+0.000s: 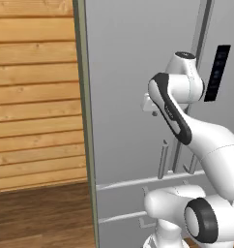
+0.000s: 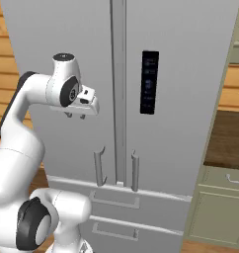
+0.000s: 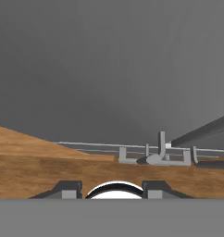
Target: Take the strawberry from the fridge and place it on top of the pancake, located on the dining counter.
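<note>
Directly ahead of the base stands the fridge (image 2: 180,59), a tall light-grey appliance, both upper doors closed flush, matte flat panels with no visible texture. Centre seam runs vertically between the doors; two slim vertical bar handles (image 2: 99,167) flank it low down, left one and right one just apart across the seam. Below them two drawer fronts, each with a horizontal protruding bar pull (image 2: 114,199). Black rectangular display panel (image 2: 149,82) sits on the right door, upper part. Pincer (image 2: 75,115) hangs in front of the left door, above the left handle and apart from it, pointing downward; short dark tips show beneath the white hand, standing well apart with nothing between them; exact gap hard to read. In the hand view the finger tips (image 3: 67,189) frame a look down the grey door face toward the drawer pulls and wooden floor (image 3: 35,162). Open room: clear air between hand and door front; left of the fridge a grey-green vertical edge strip (image 1: 85,121), then a horizontal plank wall (image 1: 34,97), warm light wood with visible grain, above darker brown floorboards. Right of the fridge, pale green cabinet fronts (image 2: 218,212) with a dark wood slab (image 2: 227,138) above them. Arm links smooth white, rounded, with dark joint bands. Strawberry cannot be seen with doors closed.
</note>
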